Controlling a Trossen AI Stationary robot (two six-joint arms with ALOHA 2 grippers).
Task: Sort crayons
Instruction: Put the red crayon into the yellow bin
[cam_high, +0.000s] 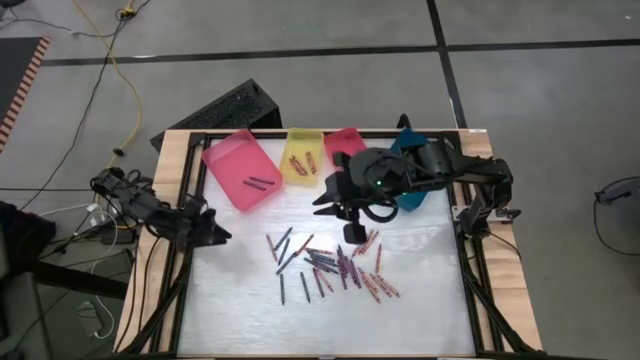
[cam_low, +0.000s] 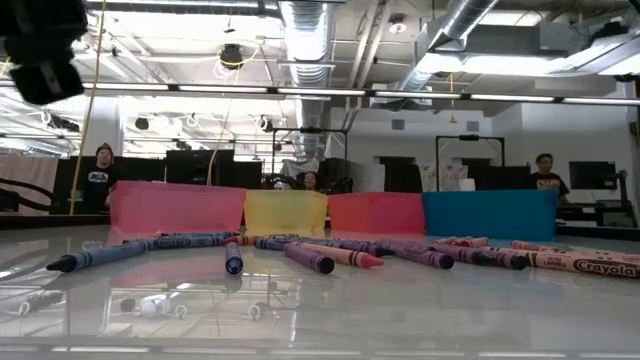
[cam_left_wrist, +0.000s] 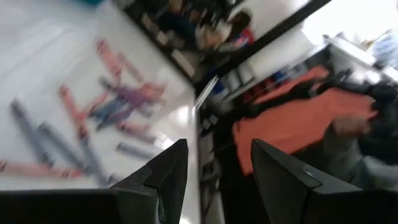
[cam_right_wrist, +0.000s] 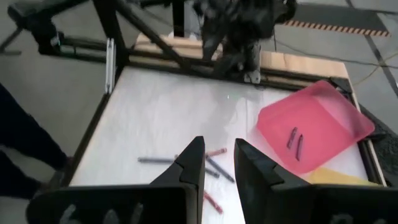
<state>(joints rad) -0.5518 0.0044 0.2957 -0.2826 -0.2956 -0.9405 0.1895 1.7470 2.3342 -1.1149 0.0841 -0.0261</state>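
Crayons (cam_high: 330, 265) heaped mid-tabletop (cam_high: 420, 300). Right end effector (cam_high: 352, 232) hovers over heap, fingers narrowly parted, empty. Left end effector (cam_left_wrist: 214, 180) moving at left, open. Step: picking; next needs descent onto single crayon.

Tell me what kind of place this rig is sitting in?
Probably an open lab or workshop: bare ceiling ducts, a taped concrete floor with a loose yellow cable, and people at desks behind the table.

1. A lab or workshop hall is showing: exposed ceiling ducts (cam_low: 300, 25) and strip lights are running overhead.
2. Cables (cam_high: 120, 60) are trailing across the concrete floor (cam_high: 330, 25).
3. People (cam_low: 100, 160) are standing among monitors.
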